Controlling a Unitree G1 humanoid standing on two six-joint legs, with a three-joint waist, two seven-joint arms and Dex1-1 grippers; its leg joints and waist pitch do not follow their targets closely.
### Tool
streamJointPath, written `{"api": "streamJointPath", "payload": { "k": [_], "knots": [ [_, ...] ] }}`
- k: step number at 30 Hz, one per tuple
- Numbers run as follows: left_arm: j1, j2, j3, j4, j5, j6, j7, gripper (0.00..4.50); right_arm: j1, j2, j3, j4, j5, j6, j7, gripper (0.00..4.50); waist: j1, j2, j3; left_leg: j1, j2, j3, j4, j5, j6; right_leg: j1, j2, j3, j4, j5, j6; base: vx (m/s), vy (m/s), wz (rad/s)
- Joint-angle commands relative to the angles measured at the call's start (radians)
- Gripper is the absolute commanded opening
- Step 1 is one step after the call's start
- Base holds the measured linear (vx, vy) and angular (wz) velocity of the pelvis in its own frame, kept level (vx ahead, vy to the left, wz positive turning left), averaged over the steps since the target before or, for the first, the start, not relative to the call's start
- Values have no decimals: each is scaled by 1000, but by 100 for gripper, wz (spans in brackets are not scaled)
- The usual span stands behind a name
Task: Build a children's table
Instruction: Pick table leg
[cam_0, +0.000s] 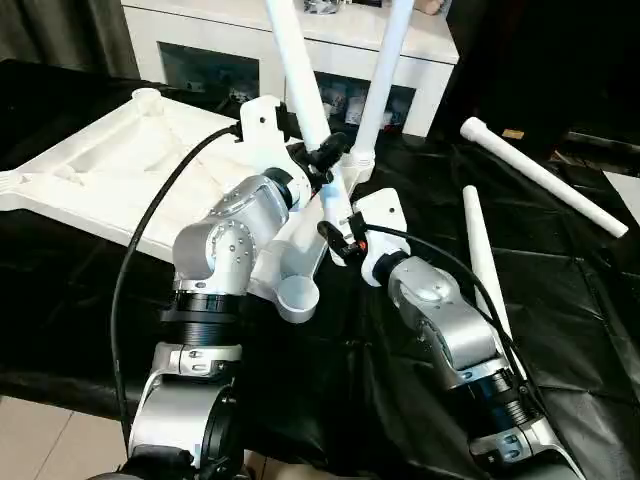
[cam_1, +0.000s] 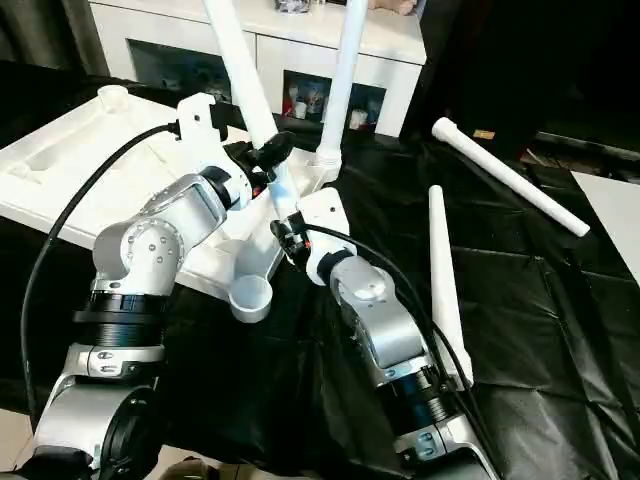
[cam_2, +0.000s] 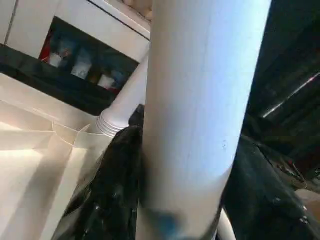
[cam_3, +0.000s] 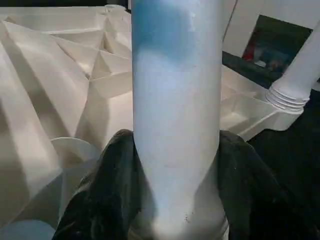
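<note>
The white table top (cam_0: 100, 170) lies upside down on black cloth, its ribbed underside up. One white leg (cam_0: 385, 70) stands upright in the far right corner socket. A second leg (cam_0: 295, 70) leans over the top, held by both grippers. My left gripper (cam_0: 325, 160) is shut on it higher up, one black finger (cam_2: 120, 175) pressed to its side. My right gripper (cam_0: 345, 237) is shut on its lower end, with fingers (cam_3: 105, 190) on both sides of it. An empty socket (cam_0: 298, 298) sits at the near corner, just below the held leg. Two loose legs (cam_0: 485, 260) (cam_0: 545, 178) lie to the right.
A white cabinet with glass-fronted doors (cam_0: 200, 50) stands close behind the table top. A flat white board (cam_0: 625, 195) shows at the right edge. Black cloth (cam_0: 570, 300) covers the work surface. Another empty socket (cam_0: 147, 97) is at the far left corner.
</note>
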Motion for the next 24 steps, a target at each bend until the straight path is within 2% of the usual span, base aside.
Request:
{"api": "streamJointPath", "payload": {
  "k": [1,6,8,9,10,14,16,18,19,22,23,24],
  "knots": [
    [-5,8,24,-5,-12,21,6,201,-17,-9,-38,-1,-5,-38,-12,191,-2,10,-72,20,30,-11,-74,-240,-35,47,-71,41,-73,-187,-115,0,0,0],
    [-5,12,38,-16,-36,29,-4,190,-23,-13,-43,4,-14,-57,-18,191,-2,9,-72,21,30,-11,-75,-245,-38,46,-71,40,-73,-197,-112,0,0,0],
    [-7,20,43,-20,-46,38,-16,187,-23,7,-75,-12,61,-41,33,247,-2,10,-72,21,30,-11,-75,-248,-36,45,-71,41,-73,-195,-113,0,0,0],
    [-12,30,49,-21,-54,42,-23,186,-25,11,-97,-30,105,-26,66,261,-2,10,-73,21,31,-12,-74,-248,-31,46,-72,41,-72,-189,-114,0,0,0],
    [-13,32,49,-21,-55,43,-25,186,-25,11,-101,-32,112,-23,71,263,-2,9,-73,21,30,-11,-73,-248,-23,46,-73,41,-71,-179,-118,0,0,0],
    [-17,87,27,-35,-79,88,-115,185,-35,-27,-153,-80,234,77,205,301,0,9,-73,22,30,-11,-75,-231,-12,48,-68,39,-68,-163,-126,0,0,0],
    [-14,120,9,-53,-96,121,-175,185,-42,-74,-175,-100,282,130,270,317,1,10,-73,23,31,-10,-74,-217,-14,48,-68,40,-67,-153,-131,0,0,0],
    [-14,129,4,-58,-100,130,-191,185,-45,-87,-182,-103,296,150,287,332,4,10,-74,24,31,-10,-73,-208,-16,50,-69,40,-65,-150,-134,0,0,0],
    [-8,160,-18,-84,-120,162,-254,185,-44,-152,-184,-121,334,219,369,334,8,8,-73,24,31,-9,-72,-202,-15,51,-71,40,-67,-159,-135,0,0,0],
    [-3,182,-40,-104,-137,189,-297,185,-41,-185,-189,-129,356,252,406,334,11,7,-74,20,30,-7,-71,-181,-17,52,-73,40,-64,-144,-151,0,0,0],
    [-1,190,-48,-110,-143,198,-310,185,-41,-195,-191,-132,365,264,416,334,9,3,-73,19,30,-6,-70,-180,-17,52,-73,40,-66,-149,-153,0,0,0],
    [2,202,-61,-120,-157,212,-336,185,-40,-213,-187,-137,372,280,435,334,10,4,-73,20,30,-7,-70,-184,-18,52,-74,40,-66,-166,-154,0,0,0]
  ]
}}
